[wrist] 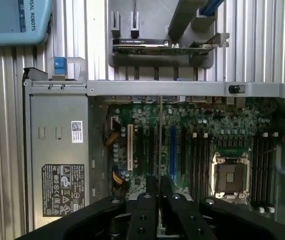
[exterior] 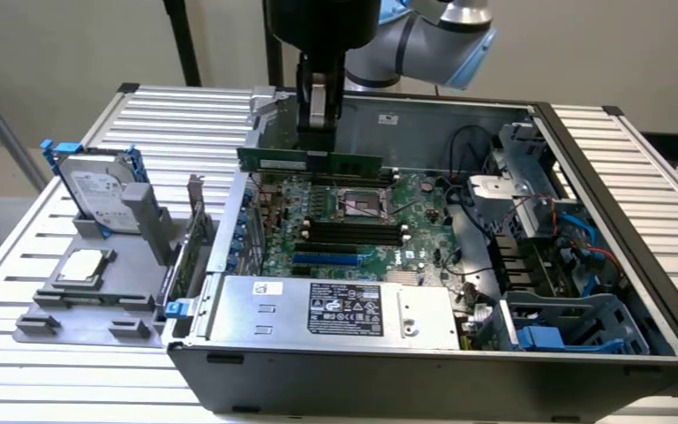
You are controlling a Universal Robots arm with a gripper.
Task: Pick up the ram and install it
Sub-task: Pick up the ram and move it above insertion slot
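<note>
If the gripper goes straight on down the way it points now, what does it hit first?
Probably the motherboard: the ram, clamped in the gripper, leads and hangs edge-on just beside the blue slot. Whether it lines up with a slot is unclear.

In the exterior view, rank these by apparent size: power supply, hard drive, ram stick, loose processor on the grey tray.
1. power supply
2. hard drive
3. ram stick: longer than the drive but far thinner, so these two are close
4. loose processor: clearly smallest
</note>
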